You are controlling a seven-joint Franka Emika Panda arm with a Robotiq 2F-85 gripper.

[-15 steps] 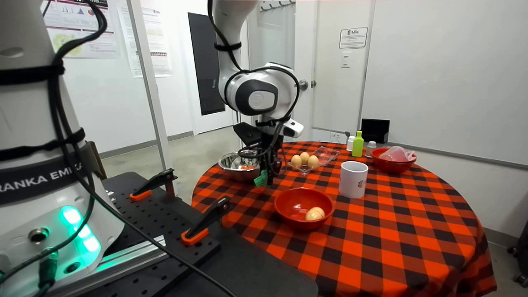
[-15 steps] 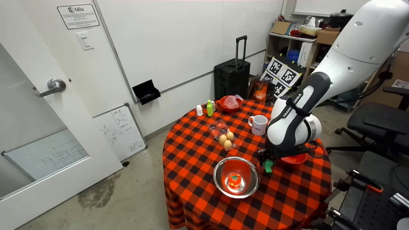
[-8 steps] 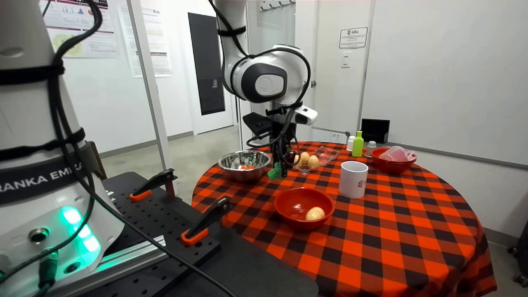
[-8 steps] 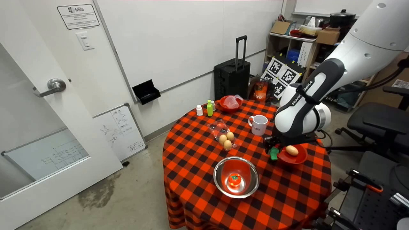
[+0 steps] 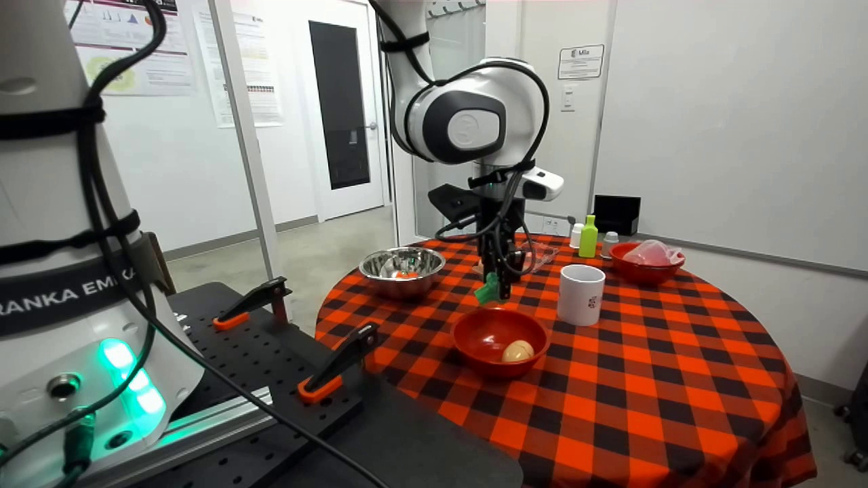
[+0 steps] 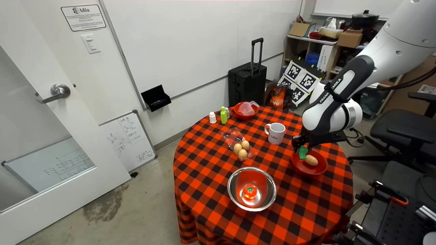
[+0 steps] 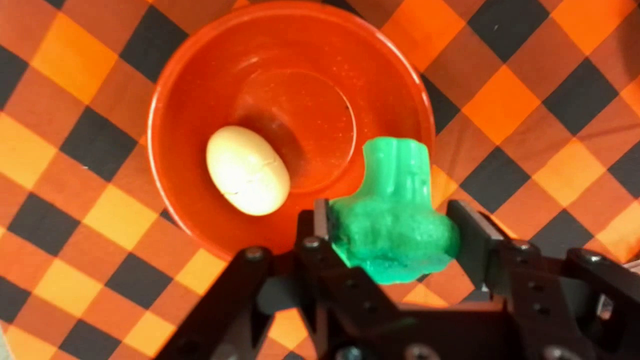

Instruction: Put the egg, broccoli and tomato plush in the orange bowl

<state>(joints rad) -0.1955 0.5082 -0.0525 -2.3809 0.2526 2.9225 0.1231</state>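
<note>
My gripper point(image 7: 392, 217) is shut on the green broccoli point(image 7: 395, 215), its stem pointing away from the jaws. In both exterior views the broccoli point(image 5: 487, 291) point(image 6: 302, 152) hangs in the air by the orange bowl point(image 5: 488, 337) point(image 6: 308, 171). In the wrist view the broccoli overlaps the right rim of the orange bowl point(image 7: 300, 100). The cream egg point(image 7: 248, 170) lies inside that bowl and also shows in both exterior views point(image 5: 518, 351) point(image 6: 311, 160). The red tomato point(image 6: 250, 191) with a green top lies in the steel bowl point(image 6: 233, 200).
A white mug point(image 5: 580, 295) stands beside the orange bowl. Several eggs point(image 6: 242, 151) sit in a clear carton. A green bottle point(image 6: 223, 115), a white shaker point(image 6: 212, 117) and a red bowl point(image 5: 644, 272) holding a pinkish dish stand farther off. Clamps point(image 5: 339, 359) edge the robot's base.
My gripper has carried the broccoli from beside the steel bowl across to the orange bowl, still held. The egg and tomato have not moved.
</note>
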